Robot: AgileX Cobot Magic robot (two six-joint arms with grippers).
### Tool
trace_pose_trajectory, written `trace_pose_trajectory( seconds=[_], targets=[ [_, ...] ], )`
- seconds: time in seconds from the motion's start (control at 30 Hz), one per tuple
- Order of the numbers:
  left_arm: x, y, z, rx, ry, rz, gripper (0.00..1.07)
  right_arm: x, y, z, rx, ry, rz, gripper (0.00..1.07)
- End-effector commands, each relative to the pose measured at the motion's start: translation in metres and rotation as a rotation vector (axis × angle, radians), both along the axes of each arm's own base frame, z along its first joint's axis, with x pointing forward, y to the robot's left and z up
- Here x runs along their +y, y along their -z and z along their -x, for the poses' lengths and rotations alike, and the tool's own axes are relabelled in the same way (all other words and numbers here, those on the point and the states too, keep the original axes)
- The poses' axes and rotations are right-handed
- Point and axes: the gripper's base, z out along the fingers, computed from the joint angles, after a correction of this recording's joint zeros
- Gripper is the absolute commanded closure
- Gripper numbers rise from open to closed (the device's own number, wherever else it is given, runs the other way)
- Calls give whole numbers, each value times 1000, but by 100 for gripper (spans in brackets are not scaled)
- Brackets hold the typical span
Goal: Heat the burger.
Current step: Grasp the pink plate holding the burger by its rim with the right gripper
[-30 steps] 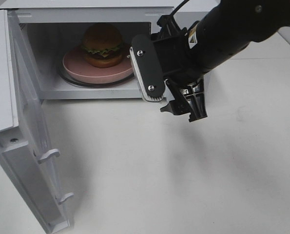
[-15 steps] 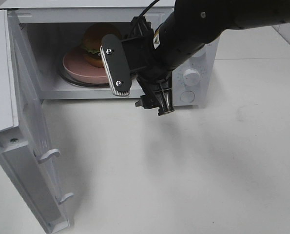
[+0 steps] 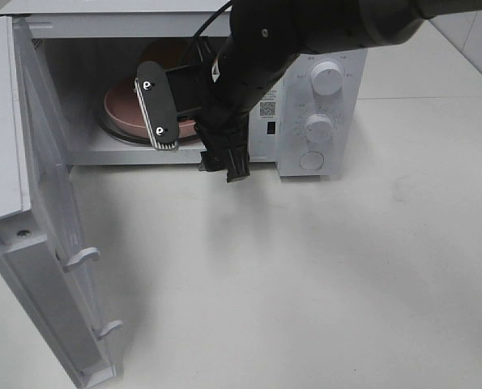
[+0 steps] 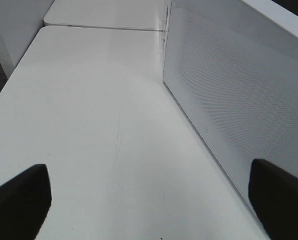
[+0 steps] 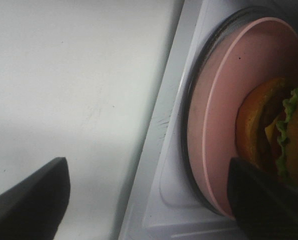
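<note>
Bright, even light is given from overhead. A faint, soft-edged shadow is thrown on the white table (image 3: 249, 243) under the arm (image 3: 305, 32), and the microwave (image 3: 346, 121) cavity is left dimmer. In the wrist views the fingers (image 5: 28, 197) are rendered dark and blurred, and the burger (image 5: 259, 130) is slightly soft.

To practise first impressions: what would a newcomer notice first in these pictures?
The black right arm dominates, its open end effector hanging before the open microwave at the top of the high view. Inside, the burger sits on a pink plate. The white door stands wide open at the left.
</note>
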Motion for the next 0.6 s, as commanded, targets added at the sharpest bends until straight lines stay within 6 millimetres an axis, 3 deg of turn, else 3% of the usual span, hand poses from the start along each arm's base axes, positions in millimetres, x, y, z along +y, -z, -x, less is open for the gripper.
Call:
trace_pose_trajectory(
  seconds=[0.03,0.6],
  targets=[
    [0,0,3,-19,-4,1,6,10,4,-13,14,45,-4,25],
    [0,0,3,-19,-4,1,6,30,27,-50,8,108,-28,27]
  ],
)
